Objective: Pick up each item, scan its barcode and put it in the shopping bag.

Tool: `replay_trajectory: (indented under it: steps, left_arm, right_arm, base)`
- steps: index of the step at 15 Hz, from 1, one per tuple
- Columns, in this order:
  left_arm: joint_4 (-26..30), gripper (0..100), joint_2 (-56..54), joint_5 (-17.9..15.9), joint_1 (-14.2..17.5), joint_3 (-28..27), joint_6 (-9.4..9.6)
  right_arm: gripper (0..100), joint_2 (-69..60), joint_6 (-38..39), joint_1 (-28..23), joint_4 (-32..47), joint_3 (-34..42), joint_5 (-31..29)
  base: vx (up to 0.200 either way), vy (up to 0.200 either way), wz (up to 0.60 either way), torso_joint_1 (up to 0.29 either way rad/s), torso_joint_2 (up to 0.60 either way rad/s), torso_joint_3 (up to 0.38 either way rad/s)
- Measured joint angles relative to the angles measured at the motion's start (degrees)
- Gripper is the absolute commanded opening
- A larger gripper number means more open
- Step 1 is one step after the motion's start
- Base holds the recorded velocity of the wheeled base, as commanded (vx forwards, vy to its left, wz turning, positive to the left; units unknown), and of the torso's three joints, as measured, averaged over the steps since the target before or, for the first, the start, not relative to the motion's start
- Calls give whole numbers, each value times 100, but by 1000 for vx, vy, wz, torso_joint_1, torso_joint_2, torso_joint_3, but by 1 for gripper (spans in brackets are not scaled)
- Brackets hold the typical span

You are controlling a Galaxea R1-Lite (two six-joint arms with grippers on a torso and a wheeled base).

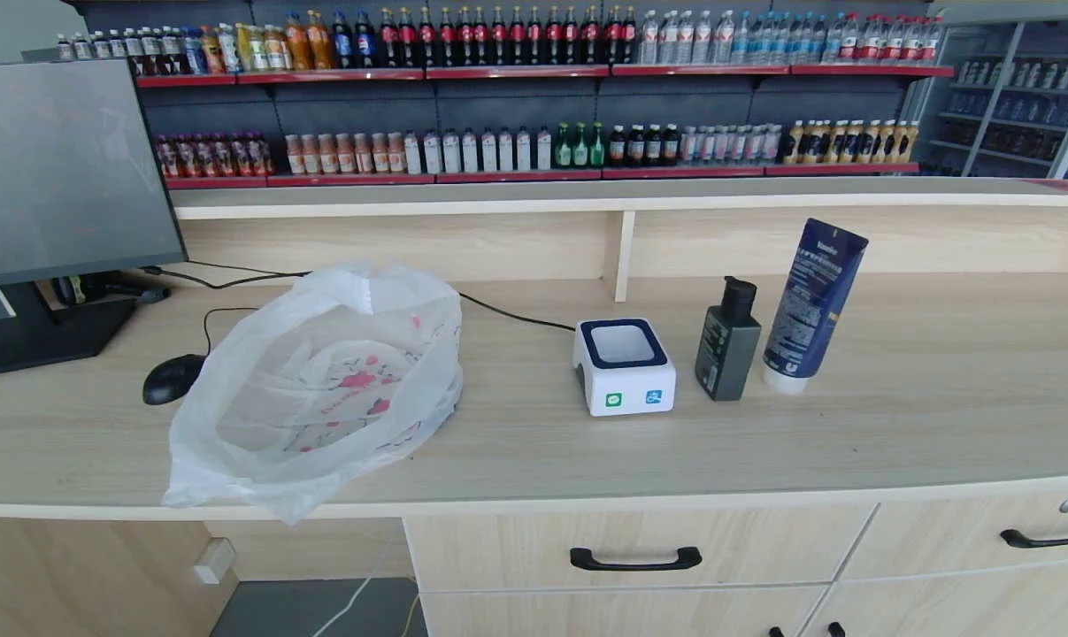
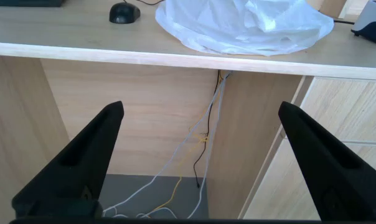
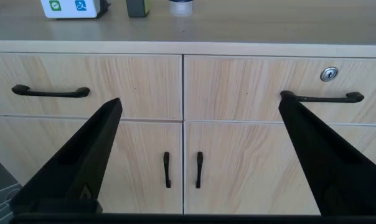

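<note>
A white plastic shopping bag (image 1: 326, 380) lies open on the left of the wooden counter. A white scanner box (image 1: 624, 365) with a blue-rimmed window sits at the middle. Right of it stand a dark grey pump bottle (image 1: 727, 343) and a tall blue tube (image 1: 810, 303) on its white cap. My left gripper (image 2: 199, 163) hangs open below the counter edge, facing the open gap under it. My right gripper (image 3: 198, 160) is open too, low in front of the cabinet doors; the scanner box (image 3: 71, 8) and the pump bottle (image 3: 137, 7) are at the counter above.
A black mouse (image 1: 172, 378) and a monitor (image 1: 60, 177) stand on the counter's left, with a cable running behind the bag. Drawers with black handles (image 1: 635, 559) lie below the counter. Loose cables (image 2: 200, 155) hang in the gap under it. Drink shelves fill the background.
</note>
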Motion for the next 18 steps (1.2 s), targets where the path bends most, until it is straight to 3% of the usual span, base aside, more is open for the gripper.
replay_trajectory:
  steps: [11,18]
  left_arm:
    - [2,100,0,-7,-2,0,0]
    - [2,100,0,-2,-2,0,0]
  right_arm:
    - [100,0,-152,0,-185,-55,13]
    - [100,1414,-172,240,128,-1805,440]
  base:
    - [0,0,0,0,0,0]
    - [0,0,0,0,0,0]
